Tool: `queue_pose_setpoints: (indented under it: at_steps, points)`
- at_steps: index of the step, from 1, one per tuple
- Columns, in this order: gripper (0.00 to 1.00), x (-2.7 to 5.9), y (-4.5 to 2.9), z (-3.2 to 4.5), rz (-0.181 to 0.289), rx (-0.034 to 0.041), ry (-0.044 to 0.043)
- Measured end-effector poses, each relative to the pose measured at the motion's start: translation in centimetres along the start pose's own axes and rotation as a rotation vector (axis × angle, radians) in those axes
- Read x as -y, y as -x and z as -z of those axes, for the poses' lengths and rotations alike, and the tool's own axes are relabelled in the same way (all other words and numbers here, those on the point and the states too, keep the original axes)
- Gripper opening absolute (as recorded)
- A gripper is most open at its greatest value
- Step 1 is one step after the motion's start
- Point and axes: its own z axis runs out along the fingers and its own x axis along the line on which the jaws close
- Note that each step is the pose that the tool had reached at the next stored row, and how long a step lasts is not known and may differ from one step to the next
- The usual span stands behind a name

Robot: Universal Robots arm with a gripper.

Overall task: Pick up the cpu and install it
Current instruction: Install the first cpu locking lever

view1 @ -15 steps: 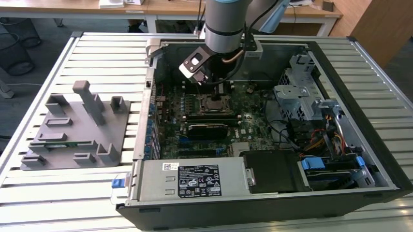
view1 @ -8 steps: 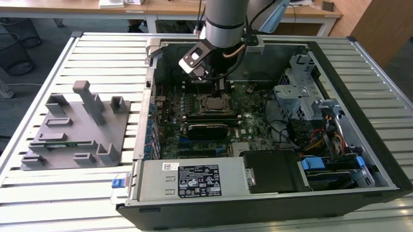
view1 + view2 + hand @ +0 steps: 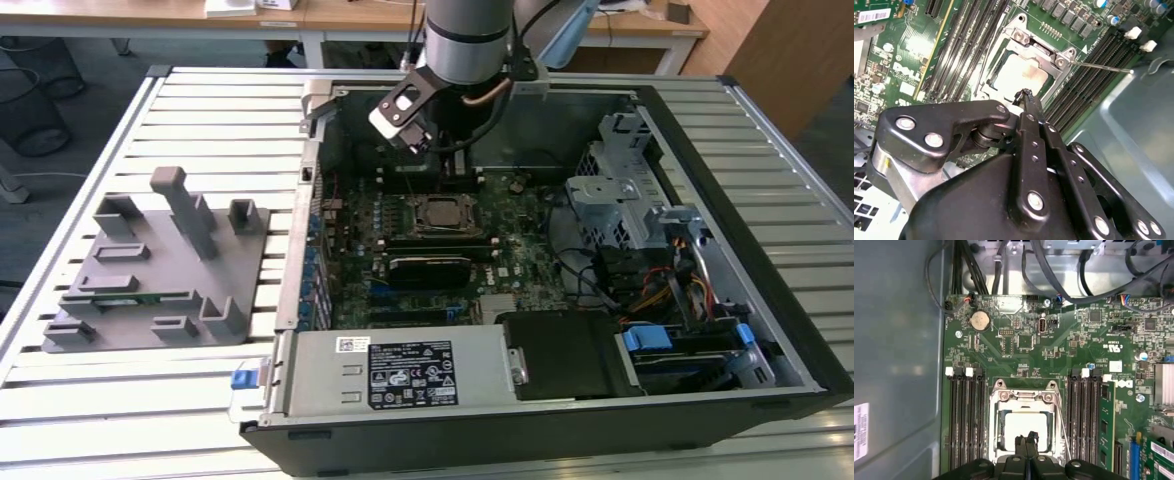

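The cpu (image 3: 1026, 424), a flat square chip with a silver-grey top, lies in the motherboard's metal socket frame (image 3: 998, 405). It also shows in the second wrist view (image 3: 1023, 75) and, in the exterior view, at the middle of the open computer case (image 3: 438, 213). My gripper (image 3: 1026, 439) hangs just above the chip's edge, its two black fingers pressed together with nothing between them. The closed tips (image 3: 1026, 95) point down at the socket. In the exterior view the gripper (image 3: 451, 152) sits low inside the case, at the far side of the socket.
Memory slots (image 3: 966, 425) flank the socket on both sides. A thin socket lever (image 3: 1104, 66) sticks out over the slots. A grey fixture block (image 3: 147, 260) holding a green memory stick (image 3: 158, 296) lies at the exterior view's left. The power supply (image 3: 400, 375) and drive cage (image 3: 627, 215) fill part of the case.
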Motion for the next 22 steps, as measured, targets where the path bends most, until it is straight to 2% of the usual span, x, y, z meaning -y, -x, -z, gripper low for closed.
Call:
queue_pose_setpoints:
  at_steps: [2, 6, 10, 15, 22]
  points:
    - [0.11, 0.00, -0.01, 0.08, 0.005, -0.0002, -0.0001]
    - [0.11, 0.00, -0.01, 0.09, 0.074, -0.0002, -0.0030]
    - [0.11, 0.00, 0.00, -0.03, 0.136, 0.0084, -0.0086]
    - [0.11, 0.01, 0.00, -0.07, 0.214, 0.0095, -0.0114]
    - [0.11, 0.03, 0.01, -0.06, 0.260, 0.0099, -0.0131]
